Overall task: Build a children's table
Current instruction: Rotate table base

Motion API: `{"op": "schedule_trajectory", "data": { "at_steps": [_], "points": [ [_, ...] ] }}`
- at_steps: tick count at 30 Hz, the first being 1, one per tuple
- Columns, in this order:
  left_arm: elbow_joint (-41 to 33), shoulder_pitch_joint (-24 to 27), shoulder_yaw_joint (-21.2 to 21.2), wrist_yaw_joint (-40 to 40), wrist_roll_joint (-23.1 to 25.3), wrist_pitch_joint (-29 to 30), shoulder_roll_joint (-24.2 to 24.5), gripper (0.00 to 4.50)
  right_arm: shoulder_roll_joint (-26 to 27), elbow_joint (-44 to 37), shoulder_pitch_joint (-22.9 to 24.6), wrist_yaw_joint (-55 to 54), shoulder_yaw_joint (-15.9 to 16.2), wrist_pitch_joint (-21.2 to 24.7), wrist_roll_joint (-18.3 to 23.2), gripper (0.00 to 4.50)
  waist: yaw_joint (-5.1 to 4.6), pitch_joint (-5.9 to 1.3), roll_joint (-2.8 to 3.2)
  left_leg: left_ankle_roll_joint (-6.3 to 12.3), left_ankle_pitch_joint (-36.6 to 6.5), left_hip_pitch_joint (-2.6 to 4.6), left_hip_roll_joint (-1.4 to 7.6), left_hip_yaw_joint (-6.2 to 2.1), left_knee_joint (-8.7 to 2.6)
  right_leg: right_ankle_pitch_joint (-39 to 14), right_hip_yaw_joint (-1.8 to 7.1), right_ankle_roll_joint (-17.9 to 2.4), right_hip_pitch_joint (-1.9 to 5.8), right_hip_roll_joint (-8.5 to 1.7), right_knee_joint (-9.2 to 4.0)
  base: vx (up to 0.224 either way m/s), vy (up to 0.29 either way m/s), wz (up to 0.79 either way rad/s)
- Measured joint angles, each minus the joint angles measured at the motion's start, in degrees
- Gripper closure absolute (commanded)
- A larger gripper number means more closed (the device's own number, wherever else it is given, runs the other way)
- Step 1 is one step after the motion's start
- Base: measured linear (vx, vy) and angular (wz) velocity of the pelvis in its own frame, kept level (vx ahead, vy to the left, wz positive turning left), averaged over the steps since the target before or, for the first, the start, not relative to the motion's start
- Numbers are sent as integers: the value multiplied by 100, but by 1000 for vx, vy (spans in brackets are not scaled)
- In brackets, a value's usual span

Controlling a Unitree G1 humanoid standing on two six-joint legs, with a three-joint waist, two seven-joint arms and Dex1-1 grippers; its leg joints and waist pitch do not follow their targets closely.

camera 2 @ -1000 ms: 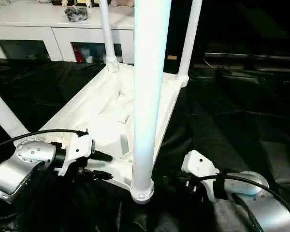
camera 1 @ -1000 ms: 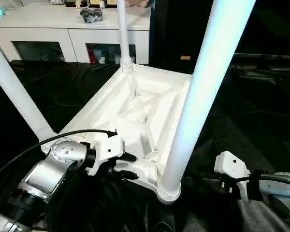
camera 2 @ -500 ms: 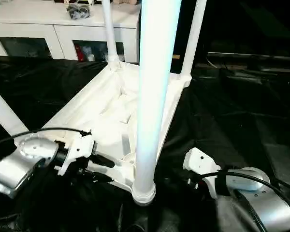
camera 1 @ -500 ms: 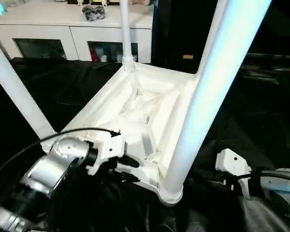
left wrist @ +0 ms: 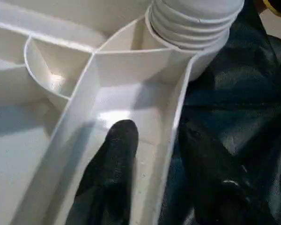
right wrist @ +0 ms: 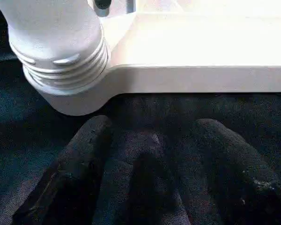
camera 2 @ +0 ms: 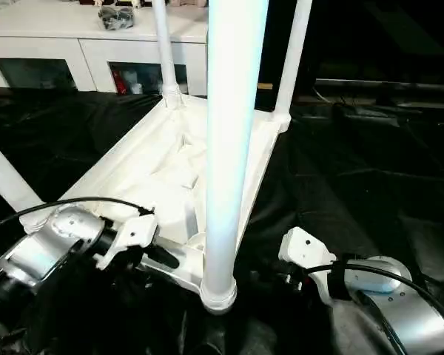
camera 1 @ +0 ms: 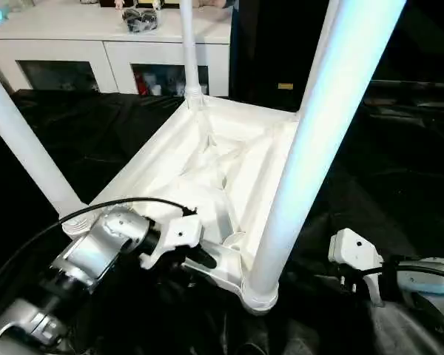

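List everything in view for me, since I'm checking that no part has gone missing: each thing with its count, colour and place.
Tabletop: one, white, lying upside down on the black cloth, ribbed underside up.
Legs: four, white, standing up from the tabletop's corner sockets; the near right one has a ribbed collar.
Cloth: one, black, under the tabletop.
Cabinet: one, white, behind the table, with small things on top and dark door panels.
Left gripper: black fingers, at the tabletop's near edge; one finger lies inside the rim, the other outside it.
Right gripper: black fingers, open, on the cloth just short of the near right corner, holding nothing.
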Motion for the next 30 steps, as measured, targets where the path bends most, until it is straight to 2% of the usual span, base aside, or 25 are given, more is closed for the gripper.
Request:
{"op": "schedule_trajectory", "data": {
  "at_steps": [4, 5, 8, 9, 11, 17, 21, 26, 30],
  "points": [
    [0, -9, 1, -41, -9, 79, -2, 317, 1, 63, 0, -5, 16, -26, -50, 138, -2, 7, 19, 0, 0, 0, 1, 2, 0, 0, 1, 0, 0, 0, -1, 0, 0, 0],
    [-24, 3, 3, -28, -8, 100, 20, 345, 2, 70, -7, -6, 30, -32, -63, 138, -3, 8, 22, 0, 0, 0, 1, 3, 0, 0, 0, 0, 0, 0, -1, 0, 0, 0],
    [-109, 71, 9, 16, -10, 218, 99, 354, 4, 120, -21, -9, 52, -44, -90, 138, -1, 9, 24, 0, 0, 2, 1, 2, -4, 0, 0, 0, 0, 0, -1, 0, 0, 0],
    [-174, 136, 44, 64, -13, 289, 109, 376, 7, 154, -27, -9, 57, -47, -91, 138, -1, 10, 25, 0, 0, 2, 1, 3, -4, 0, 0, 0, 0, 0, 0, 0, 0, 0],
    [-340, 237, 95, 158, -18, 426, 124, 389, 9, 179, -31, -11, 59, -49, -94, 138, 1, 12, 30, 0, 0, 2, 1, 3, -4, 0, 0, -1, 0, 0, 0, 0, 0, 0],
    [-1191, 726, 232, 621, -81, 1102, 92, 418, 41, 190, -73, -16, 107, -107, -109, 138, -119, 22, 41, 0, 0, 2, 2, 7, -14, -3, 2, -5, -3, 2, -2, 0, 0, 0],
    [-1754, 1177, 560, 1356, -173, 1838, -227, 431, 88, 235, -85, -15, 151, -162, -173, 138, -184, 30, 31, 0, 0, 7, 7, 7, -20, -4, -6, -6, -6, 2, 0, 0, 0, 0],
    [-1985, 1308, 976, 2274, -136, 2618, -554, 441, 135, 321, -194, -13, 237, -182, -221, 138, -229, 43, 10, -1, -1, 32, 19, 2, -22, 0, -29, -12, -13, 5, 3, 0, 0, 0],
    [-1982, 1304, 1218, 2895, -6, 2670, -748, 448, 178, 409, -240, -16, 253, -254, -244, 138, -247, 60, -22, -1, -1, 39, 23, 1, -26, 0, -33, -12, -16, 6, 2, 0, 0, 0]
  ]
}}
